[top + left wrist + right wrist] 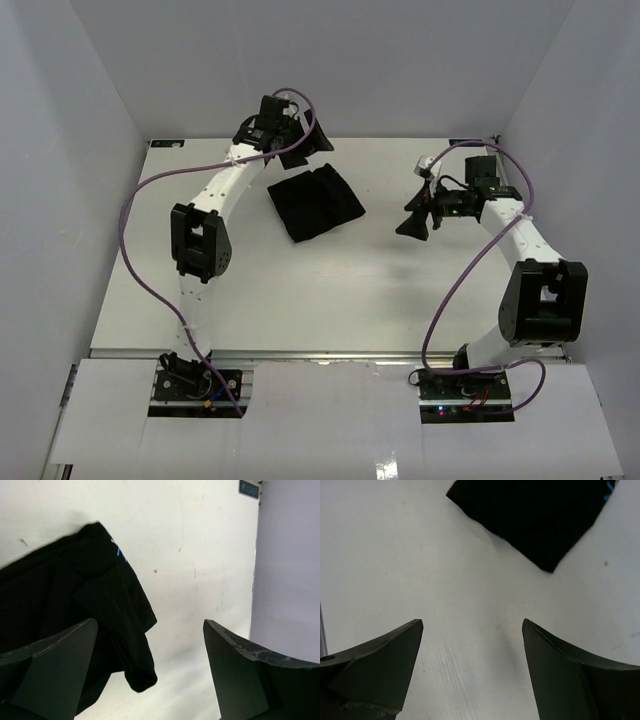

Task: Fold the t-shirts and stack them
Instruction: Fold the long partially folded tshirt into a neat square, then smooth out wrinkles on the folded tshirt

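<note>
Risk first — snagging the t-shirt (pixel 315 203), folded into a small uneven bundle on the table (pixel 300 320), far of centre and a bit left. Left gripper (pixel 150 625) spread wide, holding nothing, hovering at the bundle's far edge with one finger (pixel 55 670) right over the cloth. Pulling away low could catch a layer and drag the fold open. Loose corner sticking out from the bundle in the left wrist view, layers not lined up — likely to flop or unroll if nudged. Right gripper (pixel 472 622) also spread wide and empty, over bare table to the right of the shirt and apart from it. No snag risk there unless swung left carelessly. Nothing to stack on either: no second shirt in sight. Counted: one t-shirt, one small blue logo mark (pixel 119 551) showing at its edge, two grippers, two arms, one table.
</note>
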